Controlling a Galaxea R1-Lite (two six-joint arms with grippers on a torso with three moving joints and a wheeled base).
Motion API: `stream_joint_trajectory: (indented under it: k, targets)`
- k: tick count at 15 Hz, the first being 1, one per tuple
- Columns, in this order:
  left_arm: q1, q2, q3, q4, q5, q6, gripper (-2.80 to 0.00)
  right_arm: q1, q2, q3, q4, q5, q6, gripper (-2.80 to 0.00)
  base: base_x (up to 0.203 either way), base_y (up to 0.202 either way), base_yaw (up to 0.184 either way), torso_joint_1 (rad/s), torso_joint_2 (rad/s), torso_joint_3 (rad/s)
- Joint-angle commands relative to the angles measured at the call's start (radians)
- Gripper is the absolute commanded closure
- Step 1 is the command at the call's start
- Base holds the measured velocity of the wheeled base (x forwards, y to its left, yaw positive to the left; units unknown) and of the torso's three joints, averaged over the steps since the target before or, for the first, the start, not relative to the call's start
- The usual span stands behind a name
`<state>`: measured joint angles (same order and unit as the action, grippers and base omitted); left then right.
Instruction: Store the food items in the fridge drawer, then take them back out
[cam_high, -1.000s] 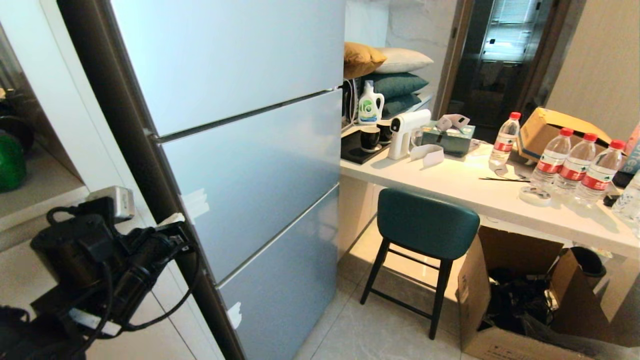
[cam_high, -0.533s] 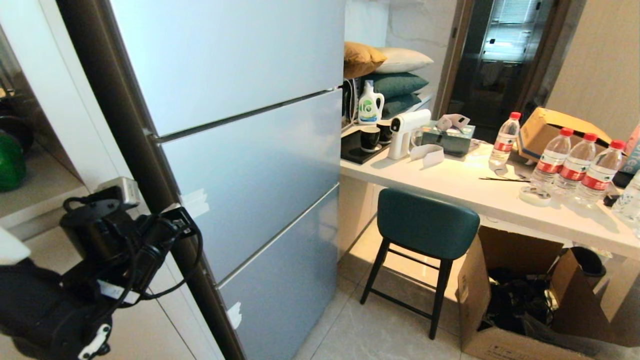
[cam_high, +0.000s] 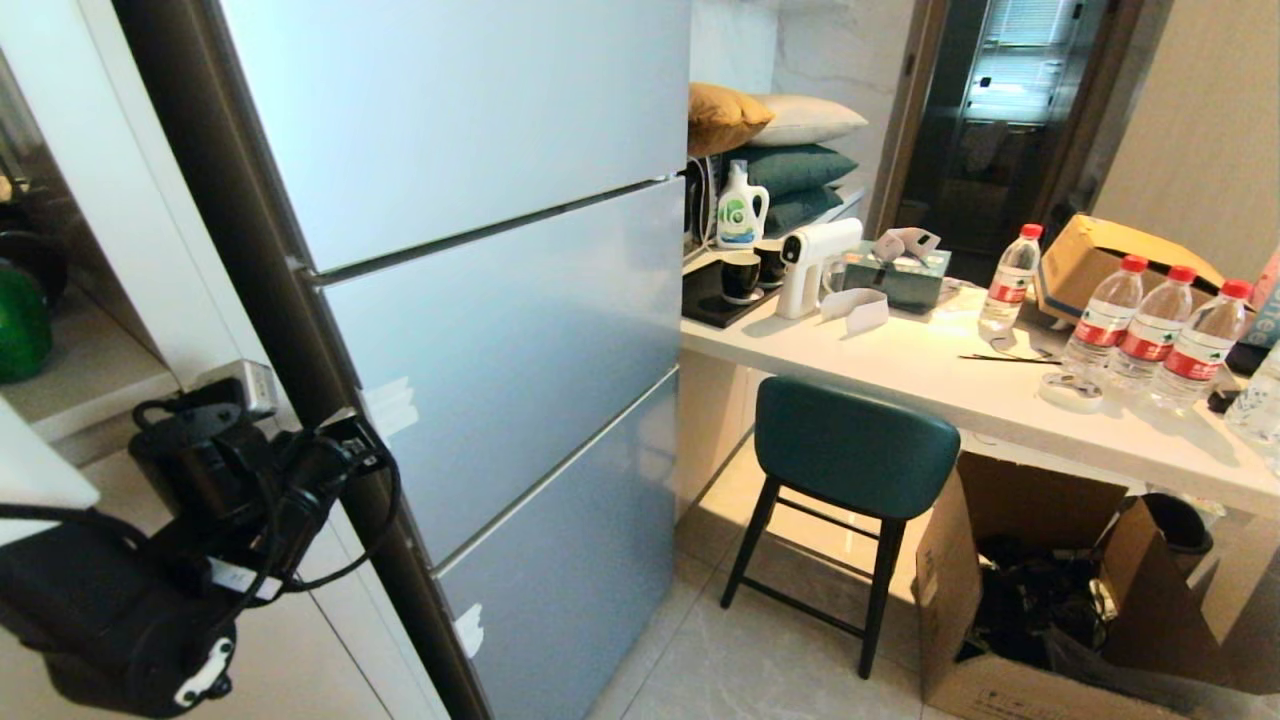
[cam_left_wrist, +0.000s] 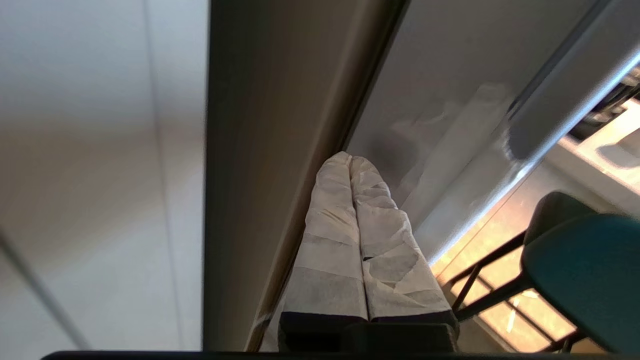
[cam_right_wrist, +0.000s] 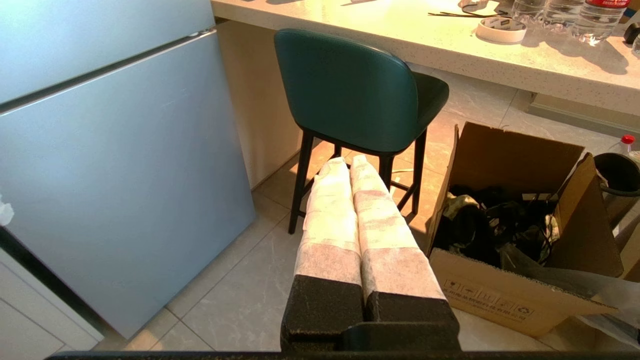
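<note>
The fridge (cam_high: 500, 330) stands shut, so the fridge drawer is hidden. A glossy green rounded thing (cam_high: 20, 325), possibly the pepper, lies on a shelf at the far left, cut off by the frame's edge. The potato is out of view. My left gripper (cam_high: 348, 420) is shut and empty, its taped fingertips (cam_left_wrist: 345, 165) at the left edge of the fridge's middle front panel (cam_left_wrist: 440, 100), where it meets the dark side wall (cam_left_wrist: 260, 150). My right gripper (cam_right_wrist: 350, 162) is shut and empty, held low and pointing forward toward the stool.
A teal stool (cam_high: 850, 445) stands right of the fridge under a white counter (cam_high: 960, 390) with water bottles (cam_high: 1150, 330), cups and a spray gun. An open cardboard box (cam_high: 1040, 600) sits on the floor. White cabinets (cam_high: 300, 650) lie left of the fridge.
My left arm has swung in toward the fridge's left edge, and its gripper sits at about the same height against that edge. The right arm and the scene have not moved.
</note>
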<state>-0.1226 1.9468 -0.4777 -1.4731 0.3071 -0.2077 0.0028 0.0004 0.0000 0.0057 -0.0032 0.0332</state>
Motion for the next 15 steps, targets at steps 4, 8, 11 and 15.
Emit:
stream_joint_trajectory:
  k: [4,8,11,15]
  targets:
    - [0.001,0.077,0.013,-0.057,-0.068,-0.005,0.00,0.000,0.001,0.000,0.000,0.000,0.001,0.00,0.000,0.000,0.000,0.000,0.00,0.000]
    - [0.000,0.046,0.033,-0.057,-0.143,-0.031,0.00,0.000,0.001,0.000,0.000,0.000,0.001,0.00,0.000,0.000,0.000,0.000,0.00,0.000]
    - [-0.002,0.038,0.022,-0.057,-0.144,-0.038,0.00,0.000,0.001,0.000,0.000,0.000,0.001,0.00,0.000,0.000,0.000,0.000,0.00,0.000]
    - [-0.002,0.043,-0.011,-0.057,-0.140,-0.031,0.00,0.000,0.001,0.000,0.000,0.000,0.001,0.00,0.000,0.000,0.000,0.000,0.00,0.000]
